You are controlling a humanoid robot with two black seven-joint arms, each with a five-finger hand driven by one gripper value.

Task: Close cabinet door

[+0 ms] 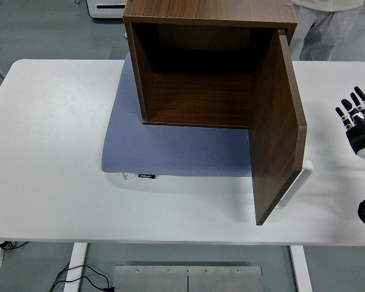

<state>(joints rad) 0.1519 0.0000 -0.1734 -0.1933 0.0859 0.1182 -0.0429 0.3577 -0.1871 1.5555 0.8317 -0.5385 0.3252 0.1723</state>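
The cabinet sits on a blue mat at the worktop's far middle, its door swung fully open toward the near edge. At the right edge, your right robot hand is spread and empty. Press the door's outer face near its free edge and sweep it leftward.

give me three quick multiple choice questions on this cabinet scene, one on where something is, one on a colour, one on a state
1. Where is the robot hand?
A. inside the cabinet
B. right of the door, apart from it
C. on the mat

2. What colour is the mat under the cabinet?
A. red
B. green
C. blue-grey

3. What state is the cabinet door in?
A. swung open
B. fully shut
C. taken off

Answers: 1 B, the hand hangs over the table's right edge with a gap to the door. 2 C, blue-grey fabric shows in front. 3 A, the empty inside is visible.
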